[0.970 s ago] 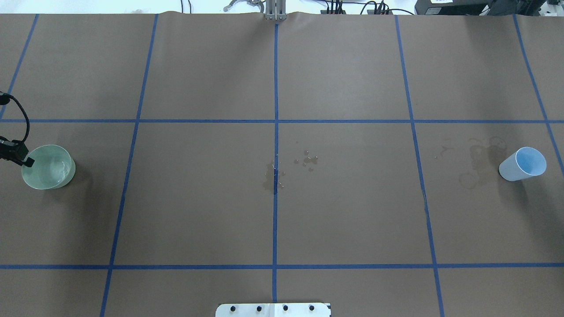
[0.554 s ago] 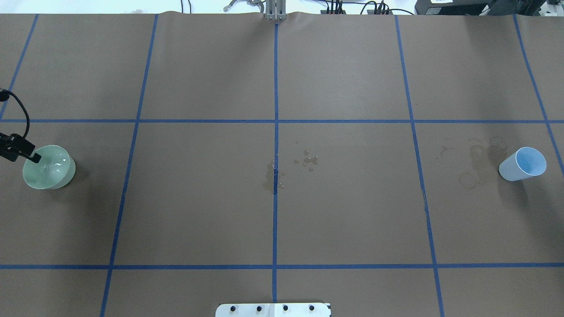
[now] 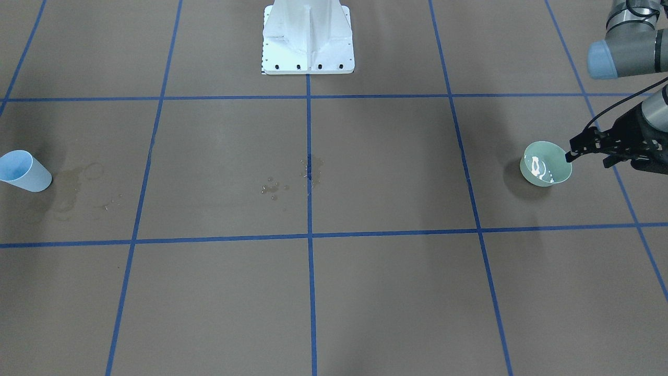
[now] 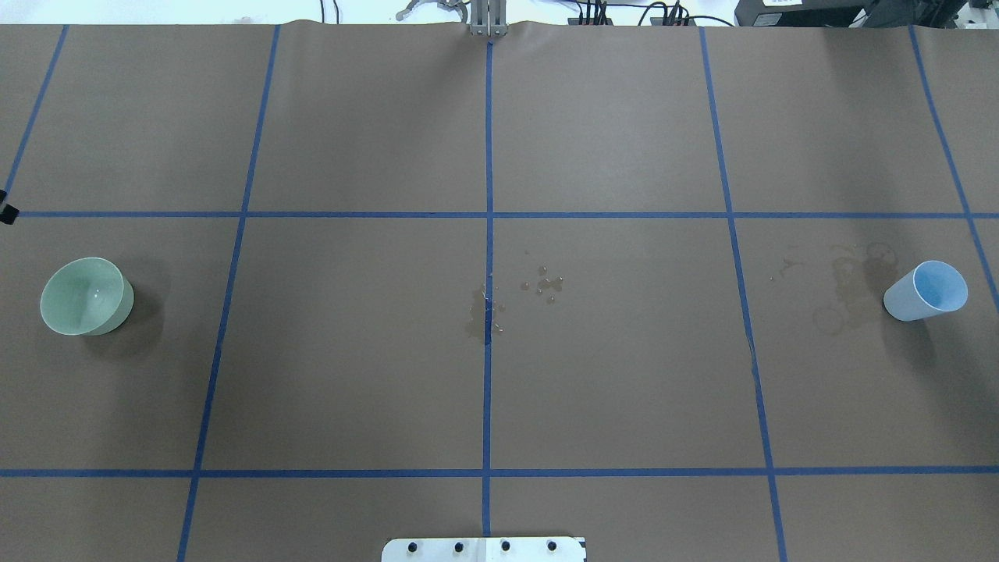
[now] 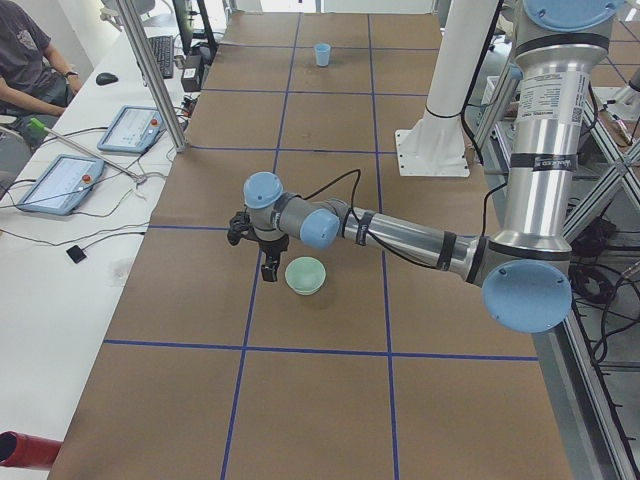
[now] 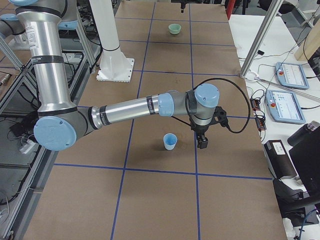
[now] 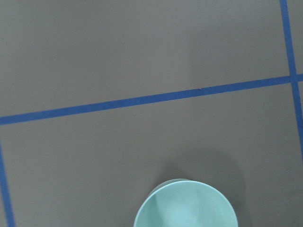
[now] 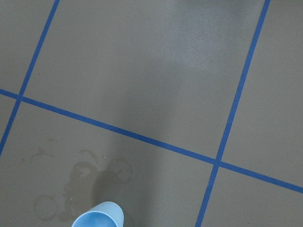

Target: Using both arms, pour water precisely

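Note:
A pale green bowl (image 4: 84,297) stands on the table at the robot's far left. The water (image 3: 537,167) in it shows as a white reflection. My left gripper (image 3: 587,156) is open, empty and just outside the bowl's rim, apart from it in the exterior left view (image 5: 262,255). The left wrist view shows only the bowl (image 7: 184,205). A light blue cup (image 4: 925,290) stands at the far right. My right gripper (image 6: 201,140) hangs beside the cup (image 6: 170,141), open. The cup's rim (image 8: 98,215) shows in the right wrist view.
Spilled drops (image 4: 546,285) and a wet patch (image 4: 485,312) lie at the table's middle. Dried ring stains (image 4: 843,289) lie beside the cup. The white pedestal base (image 3: 308,36) stands at the robot's edge. Tablets (image 5: 60,180) and a seated person (image 5: 25,60) are beyond the edge opposite the robot.
My left gripper has let go of the bowl's rim and drawn back left, almost out of the overhead view. The bowl stands free and its water has calmed. The cup has not moved.

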### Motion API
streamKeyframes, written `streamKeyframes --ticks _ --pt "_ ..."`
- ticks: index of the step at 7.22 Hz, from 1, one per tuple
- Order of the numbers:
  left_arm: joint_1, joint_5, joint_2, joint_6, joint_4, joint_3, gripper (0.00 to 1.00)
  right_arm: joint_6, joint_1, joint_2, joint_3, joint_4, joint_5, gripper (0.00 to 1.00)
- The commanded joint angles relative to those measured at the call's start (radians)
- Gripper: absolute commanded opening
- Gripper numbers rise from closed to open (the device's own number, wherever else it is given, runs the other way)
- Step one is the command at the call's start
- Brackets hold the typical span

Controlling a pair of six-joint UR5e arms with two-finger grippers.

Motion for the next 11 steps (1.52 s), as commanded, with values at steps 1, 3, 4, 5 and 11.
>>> streamKeyframes --ticks 1,3,4,5,11 --pt "-0.135 -0.005 -0.062 0.196 0.195 0.007 0.99 0.000 -0.015 0.010 -0.010 -0.002 -0.034 1.00" --pt "-0.198 -0.078 -0.043 0.222 0.247 0.026 0.99 0.003 -0.020 0.014 -0.044 -0.002 -0.061 1.00" --pt "-0.213 -0.125 -0.038 0.222 0.252 0.021 0.99 0.001 -0.014 0.025 -0.070 -0.001 -0.067 1.00" --pt "-0.215 -0.133 0.006 0.222 0.249 -0.023 0.99 0.003 -0.009 0.013 -0.056 -0.002 -0.055 1.00" --pt "-0.210 -0.046 0.060 0.203 0.239 -0.092 1.00 0.002 -0.011 0.010 -0.088 0.010 -0.061 1.00"
